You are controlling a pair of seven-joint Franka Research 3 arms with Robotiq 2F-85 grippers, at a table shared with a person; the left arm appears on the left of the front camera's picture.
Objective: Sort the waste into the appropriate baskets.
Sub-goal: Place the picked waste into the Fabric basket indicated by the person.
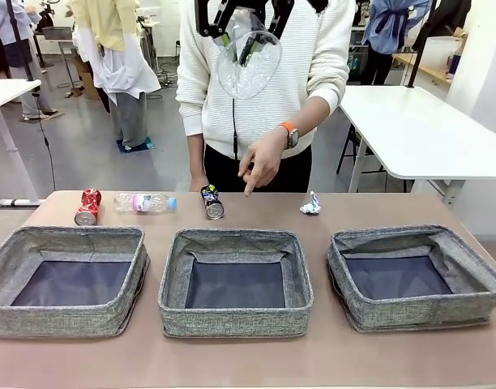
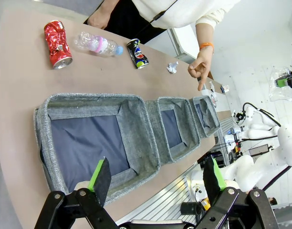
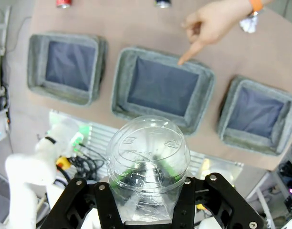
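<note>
High over the table my right gripper (image 1: 246,42) is shut on a crumpled clear plastic cup (image 1: 249,65). In its wrist view the cup (image 3: 147,157) hangs above the middle basket (image 3: 119,86). A person's hand (image 1: 261,164) points down toward that middle basket (image 1: 232,237). Along the far edge lie a crushed red can (image 1: 87,207), a clear bottle (image 1: 145,202) with a pink label, a dark printed can (image 1: 212,203) and a white paper wad (image 1: 310,205). My left gripper (image 2: 156,177) is open and holds nothing, off to the side of the left basket (image 2: 88,98).
The left basket (image 1: 70,233) and right basket (image 1: 410,235) flank the middle one, and all three show bare dark bottoms. The person stands at the far side of the table. A white table (image 1: 426,130) stands at the back right.
</note>
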